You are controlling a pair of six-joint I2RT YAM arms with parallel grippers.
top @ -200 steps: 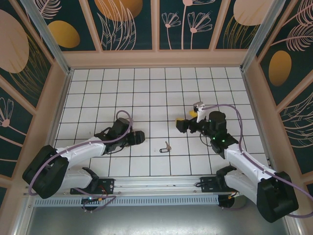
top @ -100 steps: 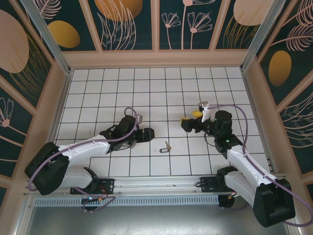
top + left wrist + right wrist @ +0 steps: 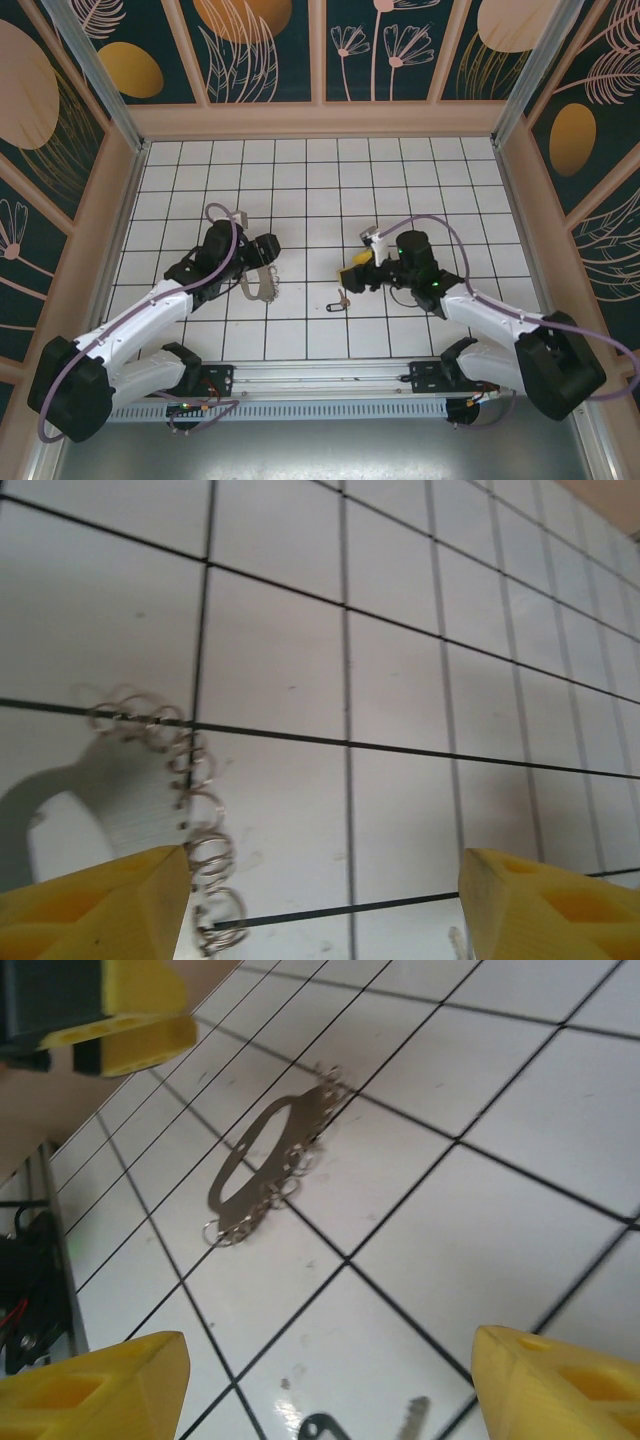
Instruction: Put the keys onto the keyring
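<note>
The keyring [image 3: 258, 284] is a grey-beige oval loop fringed with small rings, lying flat on the white tiles. My left gripper [image 3: 266, 250] hovers just behind it, open and holding nothing. In the left wrist view the keyring [image 3: 150, 780] lies beside the left yellow finger [image 3: 95, 905], and the left gripper [image 3: 325, 910] spans bare tile. The tiny key [image 3: 341, 299] with its dark loop lies one tile right of the keyring. My right gripper [image 3: 352, 274] is open just above and right of it. In the right wrist view the key [image 3: 410, 1420] sits low between the right gripper [image 3: 325, 1390] fingers, with the keyring [image 3: 262, 1165] beyond.
Wooden walls [image 3: 320, 118] with dark floral panels close in the tiled floor on three sides. A metal rail [image 3: 320, 378] runs along the near edge by the arm bases. The left gripper's yellow finger [image 3: 140, 1020] shows at the top left of the right wrist view.
My left gripper has risen and moved slightly forward and to the left, and the keyring now shows on the tiles below it. My right gripper has moved left toward the key, its jaws somewhat narrower.
</note>
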